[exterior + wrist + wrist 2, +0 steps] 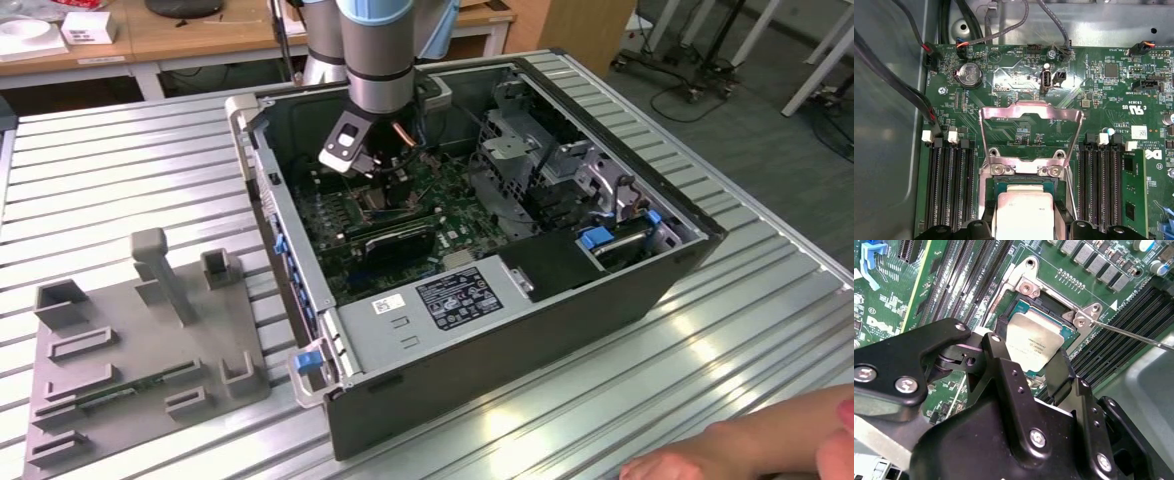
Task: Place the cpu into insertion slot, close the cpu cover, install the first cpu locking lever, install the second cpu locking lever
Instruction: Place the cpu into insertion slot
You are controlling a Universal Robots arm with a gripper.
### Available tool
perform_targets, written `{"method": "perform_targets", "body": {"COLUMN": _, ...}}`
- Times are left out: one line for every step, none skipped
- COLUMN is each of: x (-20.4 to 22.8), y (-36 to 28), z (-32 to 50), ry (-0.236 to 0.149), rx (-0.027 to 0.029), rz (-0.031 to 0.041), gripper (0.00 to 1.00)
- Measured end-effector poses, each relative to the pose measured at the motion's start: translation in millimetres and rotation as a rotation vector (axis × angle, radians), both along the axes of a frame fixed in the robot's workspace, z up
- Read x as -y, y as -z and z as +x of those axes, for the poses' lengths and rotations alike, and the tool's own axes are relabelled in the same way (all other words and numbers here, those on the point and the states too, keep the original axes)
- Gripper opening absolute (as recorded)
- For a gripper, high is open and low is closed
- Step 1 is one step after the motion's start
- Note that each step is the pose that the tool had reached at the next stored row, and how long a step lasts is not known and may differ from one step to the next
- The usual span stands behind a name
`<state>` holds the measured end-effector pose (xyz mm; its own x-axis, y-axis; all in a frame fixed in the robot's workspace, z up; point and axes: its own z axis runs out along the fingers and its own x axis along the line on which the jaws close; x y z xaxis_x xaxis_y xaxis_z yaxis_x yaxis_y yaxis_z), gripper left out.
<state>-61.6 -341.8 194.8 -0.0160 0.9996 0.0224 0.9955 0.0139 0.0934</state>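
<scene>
- We saw the arm point(378, 60), a silver tube with a pale blue joint cap, reach down into the open computer case point(534, 340), a dark box-shaped shell lying on the ribbed metal table point(134, 160).
- The gripper point(378, 180) hung over the green motherboard point(1019, 80) inside the case.
- In both wrist views the gripper point(1026, 352) point(1025, 220) had its 2 matt black fingers point(1004, 375) clenched on opposite edges of the cpu point(1034, 342).
- The cpu point(1024, 212) was a thin square chip with a pale, smooth metal face, and a narrow green rim showed at its corner in the second wrist view.
- It sat directly over the insertion slot point(1024, 185), a square black-framed socket with a dark centre point(1051, 304). We could not tell whether it was fully seated or just above the socket.
- The cpu cover point(1029, 112), a bright silvery frame plate with a cut-out middle, stood raised on its hinge at the far edge of the socket.
- 1 thin wire locking lever point(1134, 335) ran straight out from a socket corner, away from the cover.
- Long narrow black memory slots point(949, 185) lined both sides of the socket, and a flat round coin battery point(969, 74) lay near the board's corner.
- A grey power supply box point(427, 310) filled the case's near end.
- On the exterior view's left a grey moulded fixture point(134, 340) with upright posts rested on the table.
- A person's hand point(761, 455) lay on the table at the exterior view's lower right.
</scene>
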Motion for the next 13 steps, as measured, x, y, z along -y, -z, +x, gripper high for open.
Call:
{"method": "perform_targets", "body": {"x": 0.0, "y": 0.2, "z": 0.0, "ry": 0.0, "rx": 0.0, "rz": -0.0001, "gripper": 0.54}}
{"method": "perform_targets", "body": {"x": 0.1, "y": 0.4, "z": 0.0, "ry": 0.0, "rx": 0.0, "rz": -0.0001, "gripper": 0.54}}
{"method": "perform_targets", "body": {"x": 0.0, "y": 0.7, "z": 0.0, "ry": 0.0, "rx": 0.0001, "rz": 0.0, "gripper": 0.54}}
{"method": "perform_targets", "body": {"x": 0.1, "y": 1.1, "z": 0.0, "ry": 0.0, "rx": -0.0001, "rz": -0.0002, "gripper": 0.54}}
{"method": "perform_targets", "body": {"x": 0.1, "y": 1.5, "z": 0.0, "ry": 0.0, "rx": 0.0, "rz": -0.0002, "gripper": 0.54}}
{"method": "perform_targets", "body": {"x": 0.1, "y": 1.8, "z": 0.0, "ry": 0.0, "rx": -0.0002, "rz": -0.0003, "gripper": 0.54}}
{"method": "perform_targets", "body": {"x": 0.1, "y": 2.0, "z": 0.0, "ry": 0.0, "rx": -0.0003, "rz": -0.0004, "gripper": 0.54}}
{"method": "perform_targets", "body": {"x": 0.1, "y": 2.2, "z": 0.0, "ry": 0.0, "rx": -0.0003, "rz": -0.0005, "gripper": 0.54}}
{"method": "perform_targets", "body": {"x": 0.1, "y": 2.3, "z": 0.0, "ry": 0.0, "rx": -0.0002, "rz": -0.0004, "gripper": 0.54}}
{"method": "perform_targets", "body": {"x": 0.0, "y": 2.4, "z": 0.0, "ry": 0.0, "rx": -0.0002, "rz": -0.0004, "gripper": 0.54}}
{"method": "perform_targets", "body": {"x": 0.0, "y": 2.4, "z": 0.0, "ry": 0.0, "rx": -0.0001, "rz": -0.0002, "gripper": 0.54}}
{"method": "perform_targets", "body": {"x": 0.0, "y": 2.5, "z": 0.0, "ry": 0.0, "rx": 0.0, "rz": -0.0001, "gripper": 0.54}}
{"method": "perform_targets", "body": {"x": 0.1, "y": 2.5, "z": 0.0, "ry": 0.0, "rx": 0.0, "rz": -0.0001, "gripper": 0.54}}
